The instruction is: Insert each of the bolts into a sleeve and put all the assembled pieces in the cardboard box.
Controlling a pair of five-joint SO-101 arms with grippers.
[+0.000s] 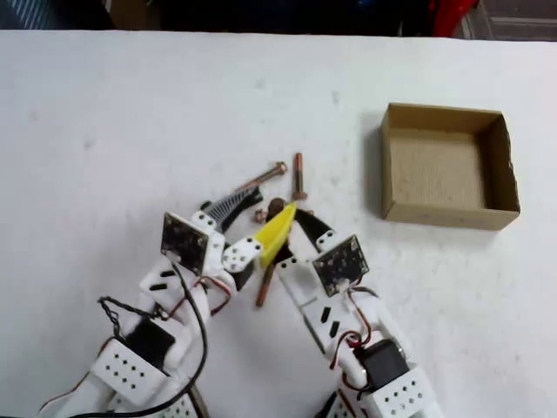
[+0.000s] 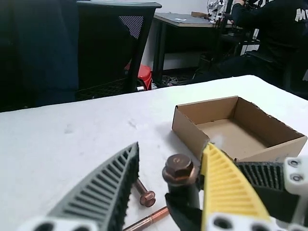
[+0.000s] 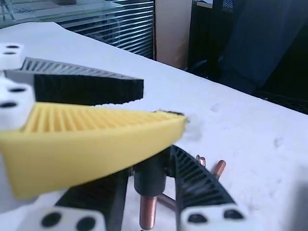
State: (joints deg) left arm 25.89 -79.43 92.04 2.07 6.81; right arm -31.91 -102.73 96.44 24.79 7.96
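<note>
My right gripper (image 1: 287,228) is shut on a black sleeve (image 3: 149,175), and a copper bolt (image 1: 264,287) runs through the sleeve. The bolt's hex head (image 2: 178,168) stands between the grey finger (image 2: 103,192) and the yellow finger (image 2: 224,185) of my left gripper (image 1: 274,202). That gripper is open around the head, and the yellow finger is close against it. Two loose copper bolts (image 1: 261,178) (image 1: 298,174) lie on the table just beyond both grippers. The cardboard box (image 1: 448,213) sits empty at the right.
The white table (image 1: 130,113) stretches bare to the left and back. Both arms crowd together at the front middle. A gap of table separates the loose bolts from the box. Chairs and desks stand in the room behind the table.
</note>
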